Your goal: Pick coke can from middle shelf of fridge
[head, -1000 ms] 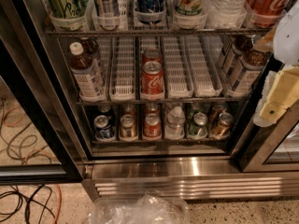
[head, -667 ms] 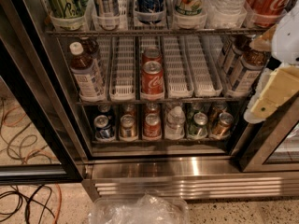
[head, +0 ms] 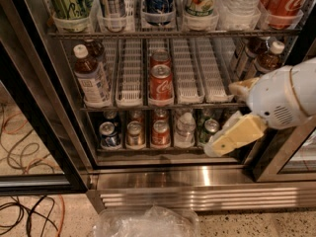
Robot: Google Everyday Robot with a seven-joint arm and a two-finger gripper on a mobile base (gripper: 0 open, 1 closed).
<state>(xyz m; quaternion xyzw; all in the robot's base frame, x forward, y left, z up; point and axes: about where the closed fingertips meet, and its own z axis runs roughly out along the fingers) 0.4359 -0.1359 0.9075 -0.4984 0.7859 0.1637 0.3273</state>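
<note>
The coke can (head: pixel 161 84) stands upright at the front of the central white lane tray on the middle shelf (head: pixel 197 104) of the open fridge (head: pixel 197 177). A second red can (head: pixel 160 59) stands right behind it. My gripper (head: pixel 222 117) comes in from the right on a white arm (head: pixel 289 95), in front of the shelf's right end and lower than the coke can. Its cream fingers (head: pixel 236 136) are spread apart and hold nothing. It is well to the right of the can and does not touch it.
Brown tea bottles stand at the shelf's left (head: pixel 91 80) and right (head: pixel 269 58) ends. Several cans (head: pixel 133 135) fill the bottom shelf, and cans and bottles the top one. A black door frame (head: pixel 34 107) is at left. Cables (head: pixel 24 132) and a plastic bag (head: pixel 148 223) lie on the floor.
My gripper has moved left and down from the right edge, further in front of the fridge's right side. The cans and bottles have not moved.
</note>
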